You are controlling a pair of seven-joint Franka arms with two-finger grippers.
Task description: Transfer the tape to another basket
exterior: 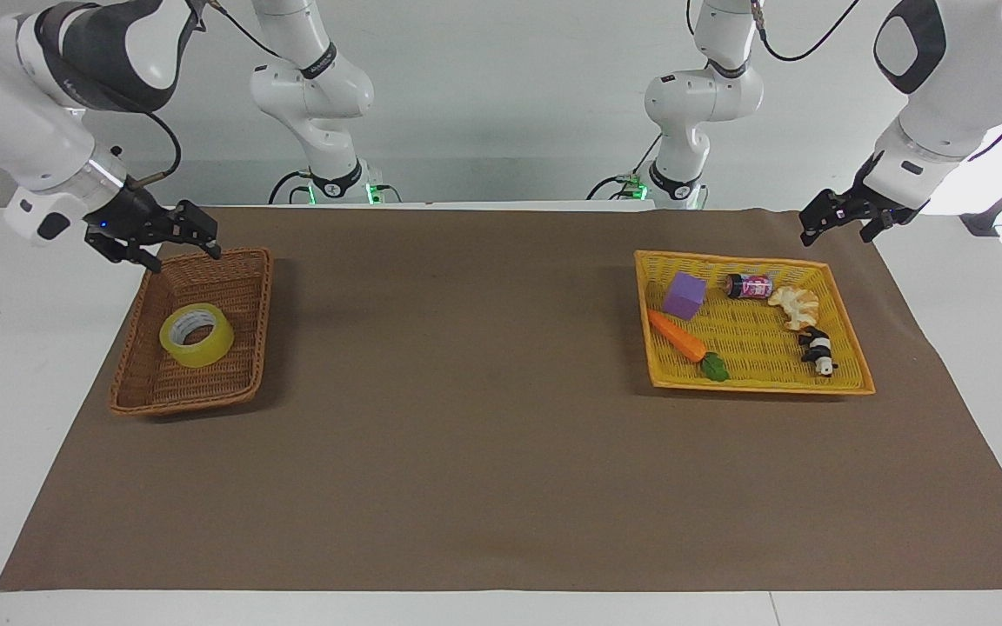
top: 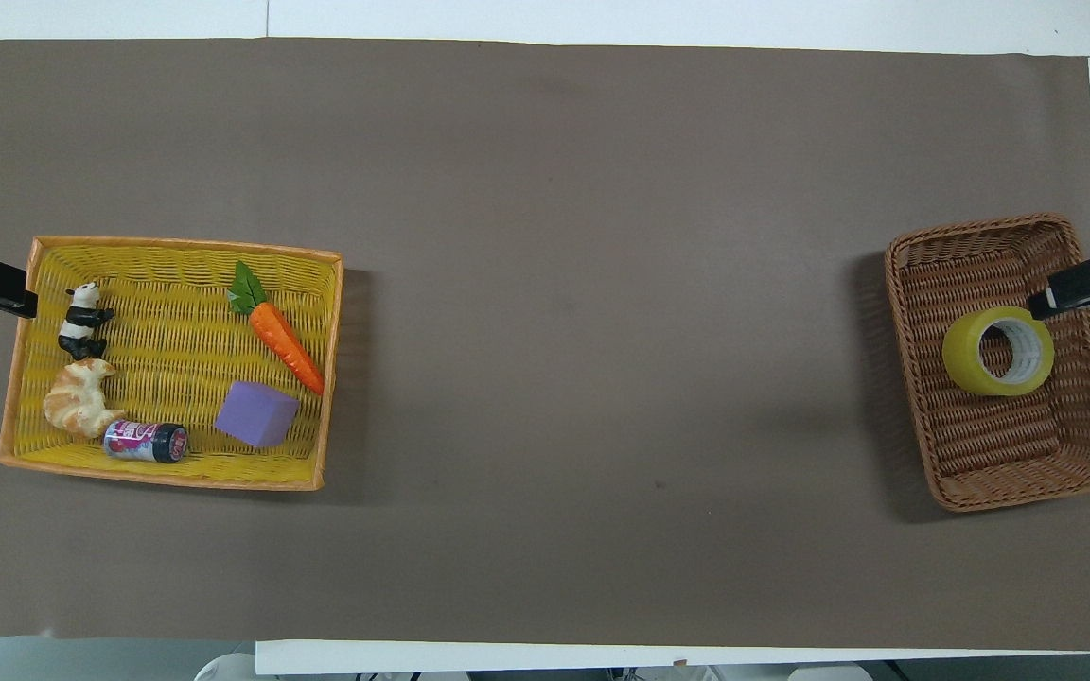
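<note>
The tape, a yellow roll with a white core, lies flat inside the brown wicker basket at the right arm's end of the table. Nothing touches the roll. My right gripper hangs open and empty in the air over the basket's rim, apart from the tape; in the overhead view one of its black fingers crosses that rim. My left gripper is open and empty, held over the mat beside a corner of the yellow basket.
The yellow woven basket at the left arm's end holds a carrot, a purple block, a can, a croissant and a panda figure. A brown mat covers the table.
</note>
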